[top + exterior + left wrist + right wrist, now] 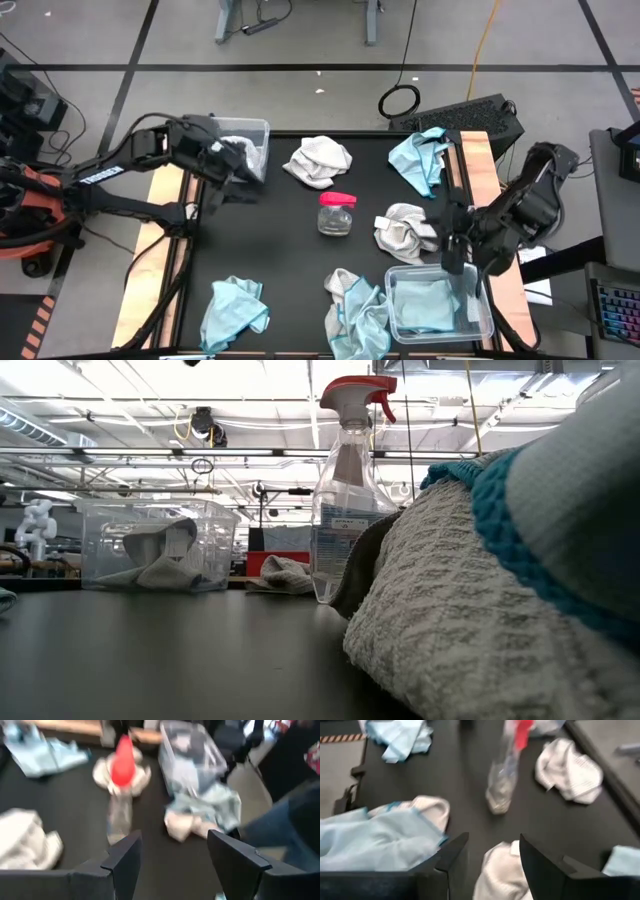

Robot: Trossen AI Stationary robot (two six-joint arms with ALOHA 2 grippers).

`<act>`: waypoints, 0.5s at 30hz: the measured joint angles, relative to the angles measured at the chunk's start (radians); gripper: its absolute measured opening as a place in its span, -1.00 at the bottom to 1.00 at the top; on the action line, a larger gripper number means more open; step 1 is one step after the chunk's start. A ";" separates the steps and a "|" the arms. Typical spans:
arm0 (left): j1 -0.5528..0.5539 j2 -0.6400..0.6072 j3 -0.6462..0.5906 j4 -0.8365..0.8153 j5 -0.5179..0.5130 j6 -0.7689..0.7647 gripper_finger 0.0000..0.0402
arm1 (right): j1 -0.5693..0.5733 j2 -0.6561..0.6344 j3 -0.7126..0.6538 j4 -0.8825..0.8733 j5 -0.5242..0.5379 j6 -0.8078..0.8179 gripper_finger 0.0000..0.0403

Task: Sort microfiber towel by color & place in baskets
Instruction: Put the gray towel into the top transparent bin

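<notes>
- High view: the right gripper (452, 262) hangs at the back edge of the clear plastic bin with a light blue cloth (424, 306) inside it, at the table's right front, just beside the crumpled white-grey towel (403, 231) in the middle-right.
- Right wrist view: its two dark fingers (454, 854) stand apart with nothing between them, and the white-grey towel (501, 875) lies just below and ahead.
- To take it well, I'd judge the jaws should come straight down over the towel's highest fold, clear of the bin wall, and pinch deep enough to lift every layer.
- A white cloth belongs across the table in the other clear plastic bin (252, 135), which already holds a grey-white cloth; the left gripper (238, 168) hovers beside that bin, jaws parted and empty in the left wrist view.
- The clear spray bottle with a red trigger top (336, 212) stands between the two; the carry should swing around it.
- Still loose: a white towel (319, 160) at the back, blue ones at back right (420, 155) and front left (233, 308), and a mixed blue-and-white heap (354, 312) whose layers I can't quite separate from here.
</notes>
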 joint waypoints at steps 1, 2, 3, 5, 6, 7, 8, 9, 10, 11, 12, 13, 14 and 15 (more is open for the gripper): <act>-0.018 0.003 0.000 -0.020 -0.009 -0.001 0.15 | -0.010 -0.010 0.000 0.000 0.018 -0.015 -0.19; -0.036 0.006 0.000 -0.033 -0.016 -0.003 0.15 | -0.019 -0.019 0.000 0.001 0.032 -0.028 -0.19; -0.054 0.010 0.000 -0.042 -0.026 -0.013 0.15 | -0.028 -0.027 0.000 0.001 0.049 -0.040 -0.19; -0.087 0.016 0.000 -0.046 -0.042 -0.027 0.15 | -0.047 -0.044 0.000 0.007 0.083 -0.065 -0.18; -0.101 0.016 0.000 -0.045 -0.045 -0.029 0.15 | -0.056 -0.052 0.000 0.012 0.099 -0.076 -0.18; -0.115 0.015 0.000 -0.044 -0.052 -0.037 0.15 | -0.065 -0.060 0.000 0.020 0.116 -0.088 -0.18; -0.130 0.015 0.000 -0.043 -0.064 -0.051 0.15 | -0.074 -0.068 0.000 0.030 0.127 -0.100 -0.18; -0.142 0.016 0.000 -0.044 -0.080 -0.053 0.15 | -0.084 -0.076 0.000 0.039 0.135 -0.113 -0.18; -0.154 0.018 0.000 -0.046 -0.090 -0.053 0.15 | -0.092 -0.083 0.000 0.049 0.144 -0.126 -0.18; -0.166 0.020 0.000 -0.049 -0.097 -0.054 0.15 | -0.101 -0.090 0.000 0.059 0.152 -0.136 -0.18; -0.177 0.021 0.000 -0.056 -0.106 -0.056 0.15 | -0.110 -0.097 0.000 0.067 0.157 -0.150 -0.18; -0.188 0.024 0.000 -0.063 -0.117 -0.064 0.15 | -0.118 -0.103 0.000 0.075 0.158 -0.164 -0.18; -0.200 0.028 0.000 -0.072 -0.128 -0.073 0.15 | -0.126 -0.110 0.000 0.085 0.158 -0.177 -0.18; -0.209 0.033 0.000 -0.087 -0.135 -0.076 0.15 | -0.134 -0.114 0.000 0.093 0.158 -0.189 -0.18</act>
